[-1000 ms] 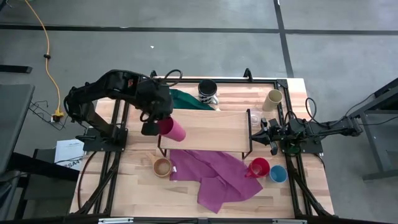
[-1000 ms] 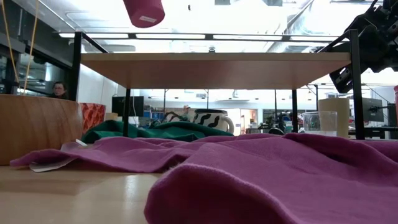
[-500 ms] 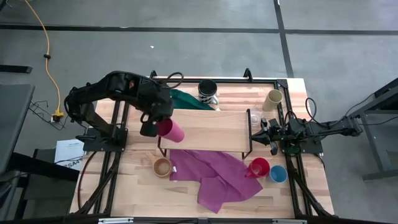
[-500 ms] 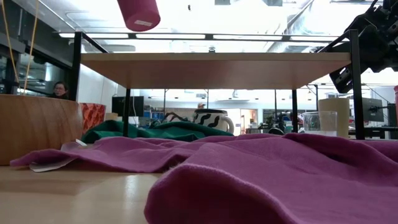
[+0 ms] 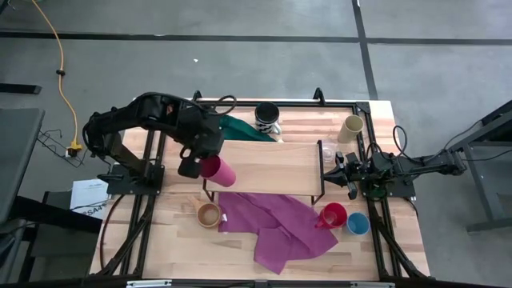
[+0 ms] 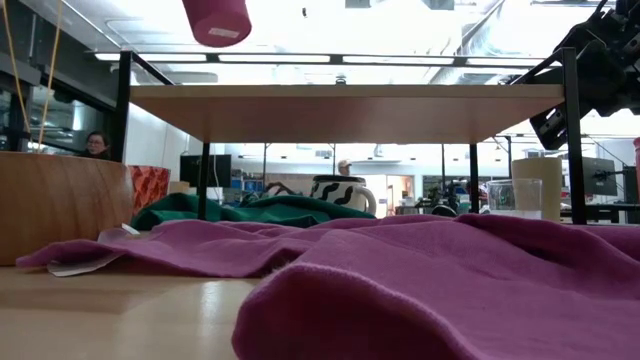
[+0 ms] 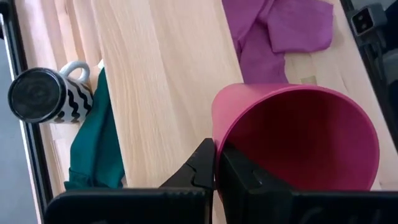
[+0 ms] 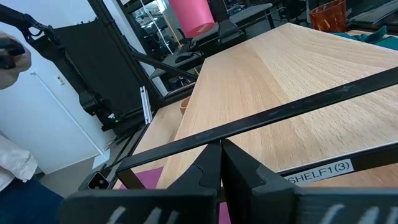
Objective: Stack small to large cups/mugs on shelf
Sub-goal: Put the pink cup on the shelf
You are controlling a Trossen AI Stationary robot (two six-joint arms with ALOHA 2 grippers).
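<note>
The magenta cup point(image 5: 218, 169) is pinched by its rim between the jaws of the left gripper point(image 7: 215, 163), one finger inside the wall and one outside. It is held in the air above the left end of the shelf point(image 5: 268, 166), tilted, apart from the board; in the low view its base point(image 6: 216, 20) is seen well above the shelf top.

The right gripper point(image 8: 221, 163) is parked at the right end of the shelf, its jaws pressed together with nothing between them, just beside the black end rail.

The remaining cups are spread around the shelf on the desk point(image 5: 176, 240). The striped mug point(image 5: 268, 118) stands at the far side beside the green cloth point(image 5: 242, 128). The cream cup point(image 5: 351, 127) is at the far right, and the clear glass point(image 5: 327, 150) is just off the right end of the shelf. The wooden cup point(image 5: 209, 214) stands near the left front leg, touching the edge of the purple cloth point(image 5: 276, 228). The red mug point(image 5: 332, 215) and the blue cup point(image 5: 358, 223) stand side by side at the near right. A translucent red cup point(image 6: 149, 186) is seen in the low view behind the wooden one.
</note>
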